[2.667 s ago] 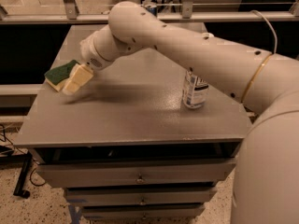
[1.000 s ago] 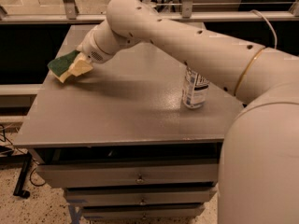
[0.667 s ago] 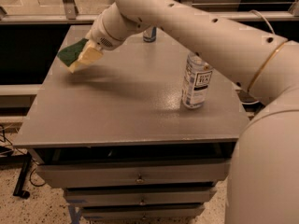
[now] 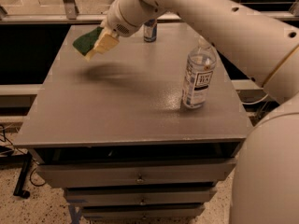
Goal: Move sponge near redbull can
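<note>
My gripper is shut on the sponge, green on top and yellow beneath, and holds it in the air above the far left part of the grey table. Its shadow falls on the tabletop just below. The redbull can, blue and silver, stands at the far edge of the table, to the right of the gripper and partly hidden behind my arm.
A clear plastic water bottle with a white label stands on the right side of the table. Drawers run below the tabletop. My arm and body fill the right side of the view.
The sponge has been lifted off the table's left edge and carried up and toward the far side. The can has come into view.
</note>
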Motion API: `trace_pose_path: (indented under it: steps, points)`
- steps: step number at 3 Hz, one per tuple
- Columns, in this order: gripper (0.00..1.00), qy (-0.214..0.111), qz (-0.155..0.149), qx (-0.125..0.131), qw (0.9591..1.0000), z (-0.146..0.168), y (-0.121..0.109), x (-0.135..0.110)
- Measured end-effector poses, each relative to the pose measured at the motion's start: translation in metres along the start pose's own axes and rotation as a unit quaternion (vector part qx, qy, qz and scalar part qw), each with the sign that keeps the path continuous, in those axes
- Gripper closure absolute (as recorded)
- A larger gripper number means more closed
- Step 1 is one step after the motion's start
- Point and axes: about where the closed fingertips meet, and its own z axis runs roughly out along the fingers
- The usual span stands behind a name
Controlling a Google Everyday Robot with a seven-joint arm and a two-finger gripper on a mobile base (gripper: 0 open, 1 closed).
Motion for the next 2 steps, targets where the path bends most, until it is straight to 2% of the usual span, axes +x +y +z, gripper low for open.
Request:
trace_pose_path:
  steps: [1,2]
  points:
    - [1.00,0.041,-0.017,0.008,0.9990,-0.014,-0.015,0.014]
    - [1.00,0.106,-0.036,0.027,0.9933,-0.045,-0.042,0.039]
